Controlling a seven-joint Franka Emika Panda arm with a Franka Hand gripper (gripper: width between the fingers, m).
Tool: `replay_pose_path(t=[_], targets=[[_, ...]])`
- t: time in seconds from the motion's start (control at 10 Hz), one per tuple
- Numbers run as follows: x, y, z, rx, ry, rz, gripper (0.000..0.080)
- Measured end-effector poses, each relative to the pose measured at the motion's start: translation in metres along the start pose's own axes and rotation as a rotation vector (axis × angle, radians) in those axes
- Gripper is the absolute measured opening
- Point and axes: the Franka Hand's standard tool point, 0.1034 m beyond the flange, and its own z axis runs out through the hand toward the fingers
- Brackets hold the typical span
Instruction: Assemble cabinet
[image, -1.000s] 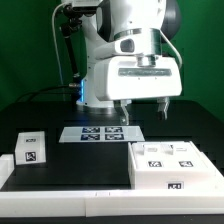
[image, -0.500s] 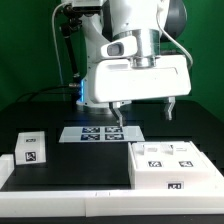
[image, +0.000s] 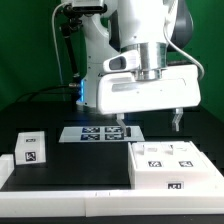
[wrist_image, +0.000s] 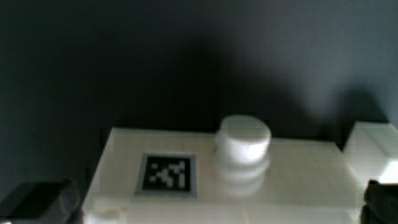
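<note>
The cabinet body (image: 172, 165), a large white box with square marker tags on top and front, lies at the exterior view's lower right. A smaller white tagged block (image: 32, 148) stands at the left. My gripper (image: 150, 122) hangs open and empty above the cabinet body's far edge, its fingers (image: 179, 120) spread wide. In the wrist view a white tagged face (wrist_image: 169, 172) with a round white peg (wrist_image: 244, 140) lies between my dark fingertips (wrist_image: 36, 200). I cannot tell which part this face belongs to.
The marker board (image: 100, 133) lies flat on the black table behind the parts, under the arm. A white raised border (image: 60, 190) runs along the front edge. The robot base and cables stand at the back.
The arm has moved toward the exterior view's right and a little lower, bringing the open fingers close to the cabinet body. The parts have not moved.
</note>
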Motion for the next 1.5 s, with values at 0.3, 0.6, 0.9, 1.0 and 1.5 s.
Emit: replay_pose_path(t=[0.3,0.6,0.9,1.0,1.5], targets=[[-0.002,0.001,0.005,0.0,-0.001,-0.006,0.0797],[-0.002,0.002,0.008,-0.001,-0.001,-0.005,0.0797],[-0.001,0.003,0.029,0.002,-0.013,0.001,0.0797],[0.001,0.002,0.035,0.003,-0.016,0.001,0.0797],[0.0,-0.009,0.048,0.013,-0.016,-0.009,0.0797]])
